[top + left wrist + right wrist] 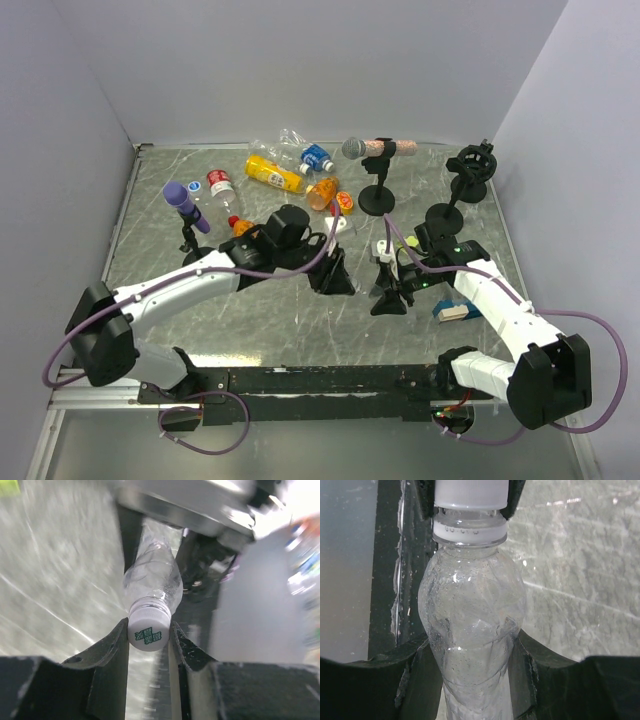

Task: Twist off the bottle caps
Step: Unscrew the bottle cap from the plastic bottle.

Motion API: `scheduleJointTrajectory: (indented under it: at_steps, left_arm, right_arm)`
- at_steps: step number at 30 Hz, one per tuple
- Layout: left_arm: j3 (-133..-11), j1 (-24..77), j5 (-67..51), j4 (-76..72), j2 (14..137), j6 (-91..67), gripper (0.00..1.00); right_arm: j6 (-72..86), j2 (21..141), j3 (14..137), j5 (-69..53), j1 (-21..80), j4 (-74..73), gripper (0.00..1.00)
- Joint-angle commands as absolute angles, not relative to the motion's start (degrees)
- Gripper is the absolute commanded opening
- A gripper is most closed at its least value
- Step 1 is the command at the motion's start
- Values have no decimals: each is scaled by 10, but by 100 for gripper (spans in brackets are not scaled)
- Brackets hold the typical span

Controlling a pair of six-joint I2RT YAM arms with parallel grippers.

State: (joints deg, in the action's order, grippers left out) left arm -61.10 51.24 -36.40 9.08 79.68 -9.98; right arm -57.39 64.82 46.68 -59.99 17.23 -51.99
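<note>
Twisting off one cap is the step in hand: the left gripper (148, 638) pinches the white cap (147, 629) of a clear bottle (152, 577), one finger against each side, while the right gripper (470, 656) clamps the crumpled body below the shoulder. The bottle is held between the two claws, over the table (250, 330) a little toward 3 o'clock of its middle. The other bottles (272, 173) lie in a loose heap toward 12 o'clock. In the left wrist view the body runs from the cap toward 12 o'clock, roughly in line with the wrist, which looks good for turning. The turn should probably come from the left wrist rolling about the cap's axis. The right claw should hold firm without crushing, since so thin a wall may twist along with the cap. Easing the cap away as the thread lets go should keep it from binding.
</note>
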Motion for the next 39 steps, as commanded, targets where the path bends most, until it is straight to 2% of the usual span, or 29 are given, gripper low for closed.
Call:
scheduleJointTrajectory:
  at_steps: [1, 5, 9, 10, 14, 19, 23, 32, 33, 39]
  left_arm:
    - [-661, 515, -375, 131, 827, -384, 1]
    - [-635, 515, -345, 89, 817, -539, 1]
    - [-666, 516, -298, 108, 818, -545, 6]
    - [-677, 516, -291, 123, 822, -532, 10]
    - [-682, 517, -284, 118, 825, -513, 43]
    - [-676, 515, -230, 149, 799, -458, 70]
    - [-642, 515, -219, 119, 748, -407, 89]
    - [-511, 515, -218, 50, 597, -197, 99]
    - [-493, 515, -221, 30, 580, -166, 97]
    - [-411, 515, -275, -77, 526, 30, 97]
  right_arm:
    - [-595, 651, 468, -609, 176, -508, 17]
    - [-596, 655, 469, -610, 176, -507, 17]
    - [-593, 652, 467, -607, 176, -505, 17]
    - [-592, 651, 466, -606, 176, -504, 17]
    - [-592, 651, 466, -604, 176, -504, 17]
    - [-594, 652, 467, -606, 176, -505, 17]
    - [-595, 653, 468, -606, 176, -505, 17]
    - [-595, 652, 468, -604, 176, -505, 17]
    - [-595, 654, 467, -606, 177, -505, 17]
    - [-597, 657, 467, -605, 176, -506, 17]
